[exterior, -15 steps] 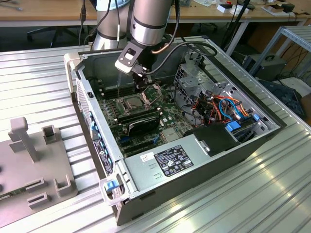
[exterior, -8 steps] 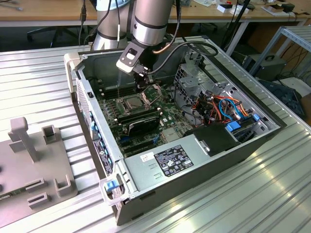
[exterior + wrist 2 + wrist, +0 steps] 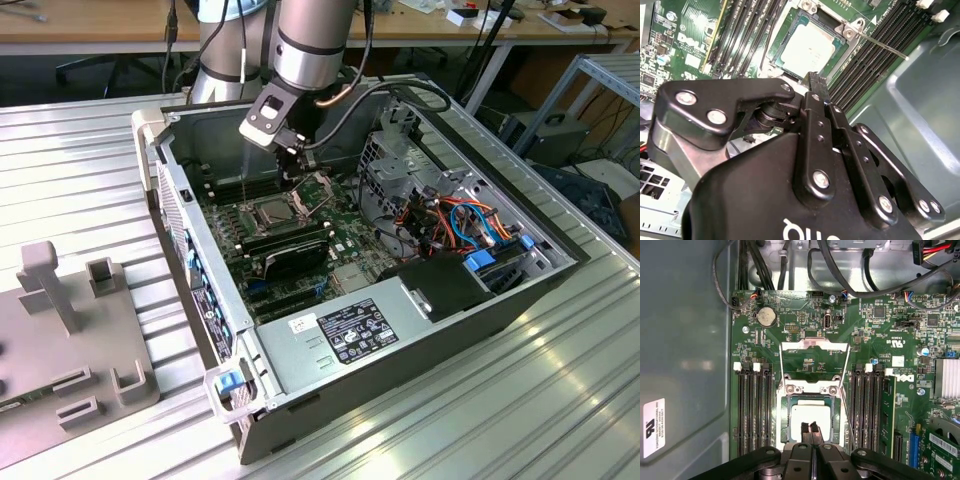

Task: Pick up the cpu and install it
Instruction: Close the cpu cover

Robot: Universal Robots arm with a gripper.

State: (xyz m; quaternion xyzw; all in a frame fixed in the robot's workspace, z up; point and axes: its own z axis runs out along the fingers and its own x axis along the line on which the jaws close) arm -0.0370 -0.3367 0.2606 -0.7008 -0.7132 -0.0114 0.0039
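Hovering with fingers pressed together, the gripper (image 3: pixel 290 180) hangs over the cpu (image 3: pixel 272 212).
Exterior view: cpu lies flat mid motherboard (image 3: pixel 345 245); a white printed label (image 3: pixel 350 330) sits on the power supply (image 3: pixel 300 365). Second wrist view: cpu (image 3: pixel 807 47) square, silvery face up. First wrist view: cpu (image 3: pixel 812 412) in its socket (image 3: pixel 785 420) between memory slots (image 3: pixel 755 410), fingertips (image 3: pixel 804 428) just above.
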